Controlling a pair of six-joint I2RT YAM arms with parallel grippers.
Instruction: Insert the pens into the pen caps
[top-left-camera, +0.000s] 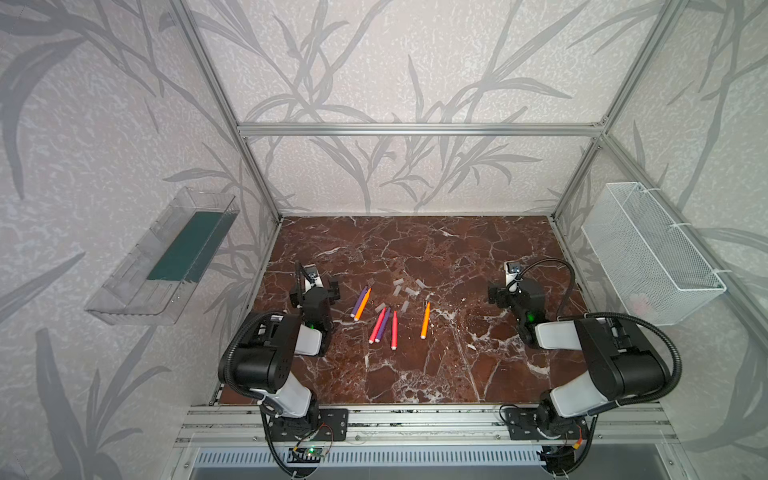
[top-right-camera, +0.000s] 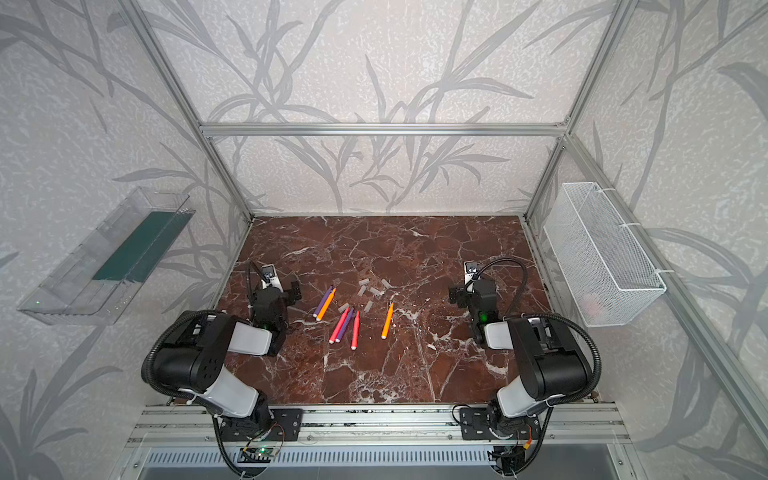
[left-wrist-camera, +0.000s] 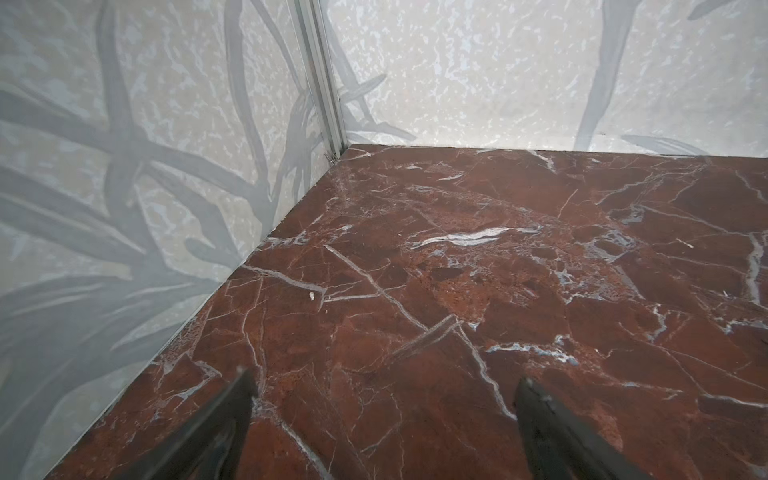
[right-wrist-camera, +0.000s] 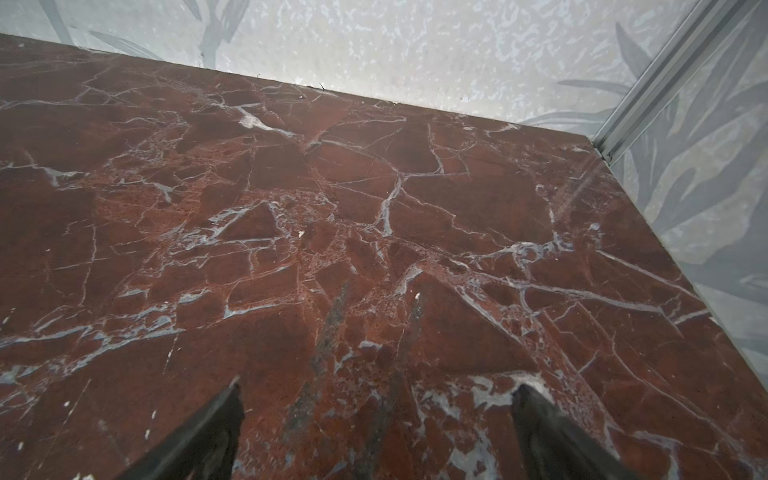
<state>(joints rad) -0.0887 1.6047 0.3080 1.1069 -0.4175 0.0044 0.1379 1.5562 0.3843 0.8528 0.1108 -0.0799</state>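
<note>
Several pens lie mid-table in both top views. A purple and an orange pen (top-left-camera: 360, 303) touch side by side. A pink and a purple pen (top-left-camera: 379, 325) and a pink-red pen (top-left-camera: 394, 330) lie close together, and an orange pen (top-left-camera: 425, 321) lies alone to their right. Several translucent pen caps (top-left-camera: 409, 289) (top-right-camera: 374, 291) are scattered just behind them. My left gripper (top-left-camera: 314, 291) (left-wrist-camera: 384, 395) stands open and empty, left of the pens. My right gripper (top-left-camera: 515, 291) (right-wrist-camera: 376, 399) stands open and empty, right of them. Neither wrist view shows pens or caps.
The brown marble table (top-left-camera: 415, 374) is boxed in by aluminium frame posts and patterned walls. A clear plastic tray (top-left-camera: 166, 257) hangs on the left wall. A white wire basket (top-left-camera: 648, 249) hangs on the right wall.
</note>
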